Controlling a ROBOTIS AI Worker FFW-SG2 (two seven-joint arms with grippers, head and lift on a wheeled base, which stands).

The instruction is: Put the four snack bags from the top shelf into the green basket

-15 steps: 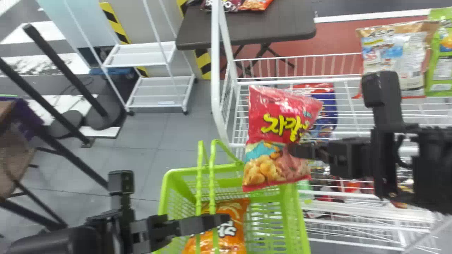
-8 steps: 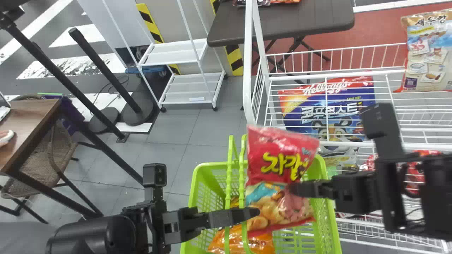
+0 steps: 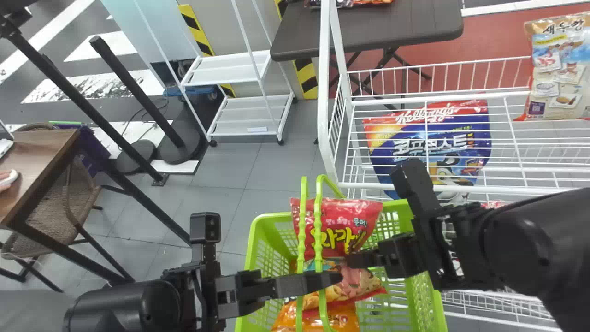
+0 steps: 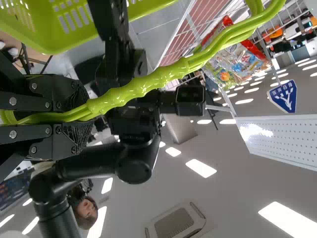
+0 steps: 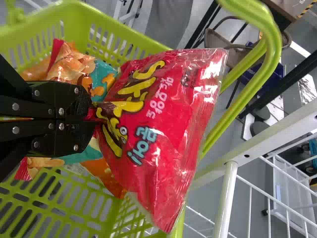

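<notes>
The right hand (image 3: 354,259) is closed on the red snack bag (image 3: 339,226), pinching it between two flat black fingers, with the bag creased around the grip. That bag is at the green basket (image 3: 421,286), its lower part down inside and its crinkled upper end leaning by the far rim, where the handles (image 3: 318,226) cross in front of it.

The left hand (image 3: 335,278) is closed too — it grips the basket's handles, which run together between its fingers, and its tips reach over the basket close to the red bag. Inside the basket lies an orange snack bag (image 3: 334,319), partly covered by the lower edge of the red one; the two seem to touch, though the handles and the left hand hide some of the spot.

Just beside the basket stands a white wire rack (image 3: 424,95). A pale snack bag (image 3: 560,69) is at the rack's upper part, near the right edge of the head view, well apart from the right hand. Lower down, behind the wires, is a large blue and red cereal bag (image 3: 465,133).

Farther off, a couple of snack packs lie at the far side of a dark tabletop (image 3: 359,32) — and to its left stands a white shelf cart (image 3: 226,69). A wooden tabletop (image 3: 41,143) with a woven chair (image 3: 60,210) is at the far left.
</notes>
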